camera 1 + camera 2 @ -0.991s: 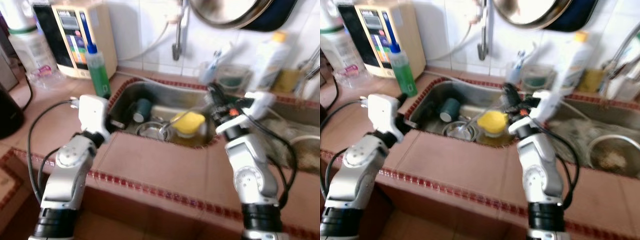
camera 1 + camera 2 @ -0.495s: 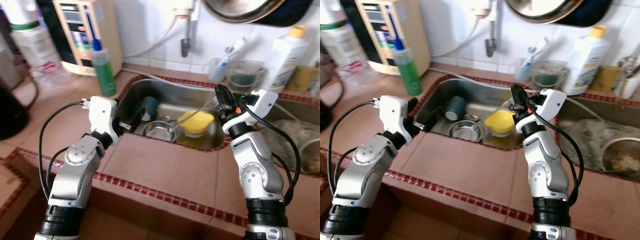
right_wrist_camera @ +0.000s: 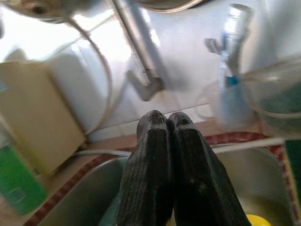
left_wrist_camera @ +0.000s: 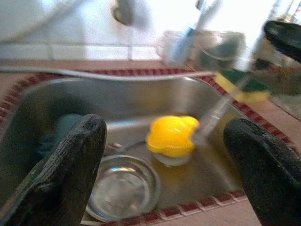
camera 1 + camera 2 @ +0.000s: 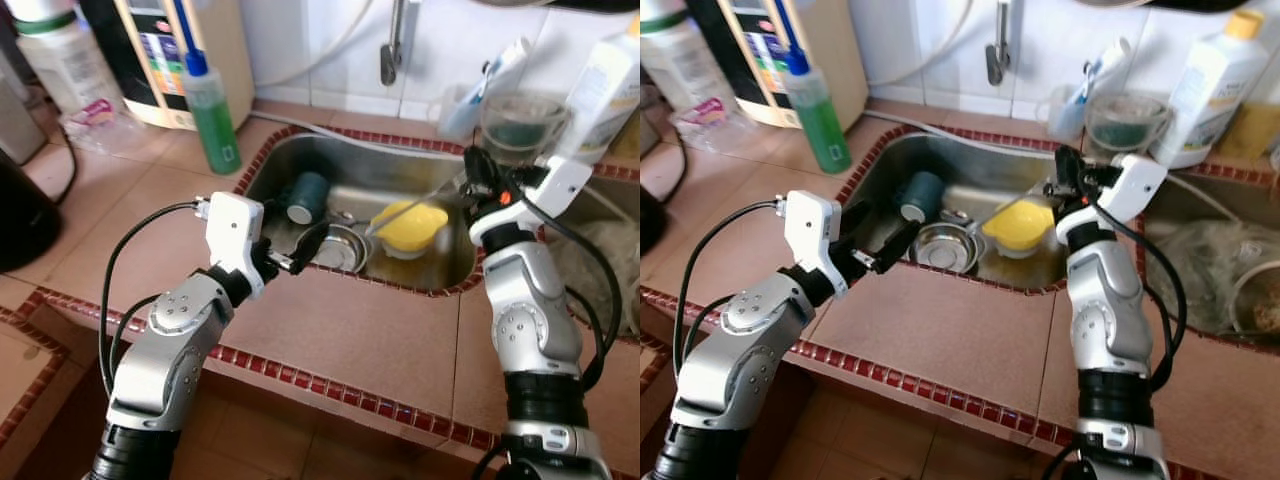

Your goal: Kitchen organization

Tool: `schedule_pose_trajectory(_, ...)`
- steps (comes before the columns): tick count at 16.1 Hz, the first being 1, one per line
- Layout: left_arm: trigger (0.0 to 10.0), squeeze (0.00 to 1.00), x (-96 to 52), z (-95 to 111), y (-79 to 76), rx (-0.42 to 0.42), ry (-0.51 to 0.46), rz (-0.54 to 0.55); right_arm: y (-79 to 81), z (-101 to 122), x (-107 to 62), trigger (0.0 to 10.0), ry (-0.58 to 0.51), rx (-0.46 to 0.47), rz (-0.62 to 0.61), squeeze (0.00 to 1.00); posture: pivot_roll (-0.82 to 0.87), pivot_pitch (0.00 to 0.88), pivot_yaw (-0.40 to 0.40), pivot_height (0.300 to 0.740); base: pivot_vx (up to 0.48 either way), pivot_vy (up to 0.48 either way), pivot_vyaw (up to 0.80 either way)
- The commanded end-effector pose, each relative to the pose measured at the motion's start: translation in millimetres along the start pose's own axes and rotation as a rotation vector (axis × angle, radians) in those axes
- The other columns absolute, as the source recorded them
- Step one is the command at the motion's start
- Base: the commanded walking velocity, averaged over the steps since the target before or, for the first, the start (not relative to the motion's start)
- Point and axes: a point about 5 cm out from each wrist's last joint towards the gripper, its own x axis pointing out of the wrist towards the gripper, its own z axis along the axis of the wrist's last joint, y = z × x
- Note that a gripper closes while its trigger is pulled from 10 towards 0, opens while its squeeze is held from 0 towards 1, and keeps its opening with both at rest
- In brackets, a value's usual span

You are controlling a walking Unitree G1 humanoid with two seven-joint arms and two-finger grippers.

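A steel sink (image 5: pixel 400 150) holds a yellow bowl (image 5: pixel 410 225), a small steel bowl (image 5: pixel 345 250) and a teal cup (image 5: pixel 307 193) lying on its side. My right gripper (image 5: pixel 470 178) is above the sink's right side, shut on a long metal utensil (image 5: pixel 420 207) that slants down to the yellow bowl's edge. In the right wrist view its fingers (image 3: pixel 155 155) are pressed together. My left gripper (image 5: pixel 300 250) is open at the sink's front rim, just in front of the steel bowl. Between its fingers, the left wrist view frames the yellow bowl (image 4: pixel 171 136) and the steel bowl (image 4: pixel 122 188).
A green soap bottle (image 5: pixel 212 120) and a beige appliance (image 5: pixel 160 50) stand left of the sink. Behind it are a faucet (image 5: pixel 395 40), a cup of toothbrushes (image 5: pixel 470 100), a clear container (image 5: pixel 520 125) and a white bottle (image 5: pixel 610 85). Another basin (image 5: pixel 1210 260) lies to the right.
The camera has come closer and tipped down. My left gripper has moved right along the sink's front rim toward the steel bowl. The right gripper stays shut on the utensil.
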Motion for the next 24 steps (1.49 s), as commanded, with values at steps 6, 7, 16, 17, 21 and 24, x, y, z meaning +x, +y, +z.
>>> schedule_pose_trajectory(6,10.0,0.00,-15.6,-1.4,-17.1,-0.019,0.069,-0.086,-10.4,-11.1,3.0,10.0,0.014,0.044,-0.111,0.00,-0.10,0.247,0.128,0.740,0.000,0.000,0.00)
schedule_pose_trajectory(7,10.0,0.00,-16.8,-0.2,-17.9,-0.021,0.070,-0.089,-12.3,-13.4,2.4,10.0,0.018,0.053,-0.120,0.00,-0.09,0.245,0.130,0.740,0.000,0.000,0.00)
schedule_pose_trajectory(16,10.0,0.00,-19.3,5.6,-17.0,-0.027,0.079,-0.099,-15.5,-35.0,8.7,10.0,0.121,0.163,-0.145,1.00,-0.08,0.227,0.134,0.740,0.000,0.000,0.00)
schedule_pose_trajectory(17,10.0,0.00,-17.9,8.0,-14.1,-0.019,0.072,-0.088,-15.8,-34.6,8.1,10.0,0.112,0.179,-0.135,1.00,-0.08,0.220,0.133,0.740,0.000,0.000,0.00)
schedule_pose_trajectory(21,10.0,0.00,-16.4,10.4,-11.2,-0.011,0.062,-0.078,-15.5,-32.9,7.9,10.0,0.100,0.194,-0.105,1.00,-0.08,0.215,0.133,0.740,0.000,0.000,0.00)
schedule_pose_trajectory(24,10.0,0.00,-15.1,10.4,-10.4,-0.013,0.056,-0.072,-17.5,-32.3,7.3,10.0,0.093,0.191,-0.101,1.00,-0.08,0.205,0.128,0.740,0.000,0.000,0.00)
